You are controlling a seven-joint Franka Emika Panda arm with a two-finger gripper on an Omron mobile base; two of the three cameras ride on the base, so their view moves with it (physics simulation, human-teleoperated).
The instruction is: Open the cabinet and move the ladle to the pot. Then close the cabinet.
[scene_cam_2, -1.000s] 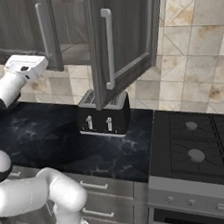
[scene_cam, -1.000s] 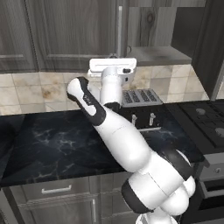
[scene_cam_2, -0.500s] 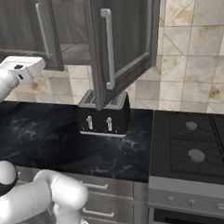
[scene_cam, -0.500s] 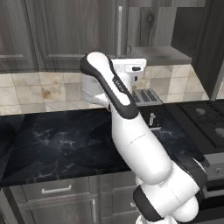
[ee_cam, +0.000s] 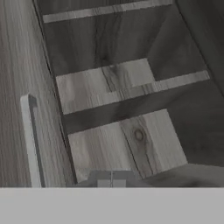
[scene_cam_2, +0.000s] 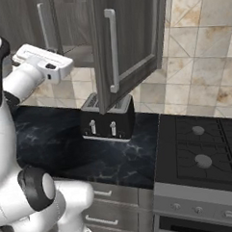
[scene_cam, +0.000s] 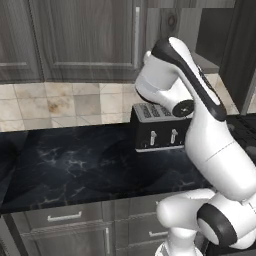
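In the left base view the white arm rises from the lower right and bends up toward the cabinet [scene_cam: 90, 40], whose left door is shut with its silver handle [scene_cam: 136, 32] upright; right of it the paler inside shows; a dark toaster [scene_cam: 159, 131] stands on the black marble counter [scene_cam: 75, 165], partly behind the arm. In the right base view the cabinet's right door [scene_cam_2: 126, 40] hangs swung out above the toaster [scene_cam_2: 107, 122]; the hand reaches toward the open cabinet, its far end in view short of that door; a stove [scene_cam_2: 202, 152] sits to the right. In the hand view the gripper [ee_cam: 111, 181] has its tips pressed together, holding nothing; ahead lie grey shelves [ee_cam: 118, 83] and a door handle [ee_cam: 29, 140] at left; I cannot make out the ladle or pot.
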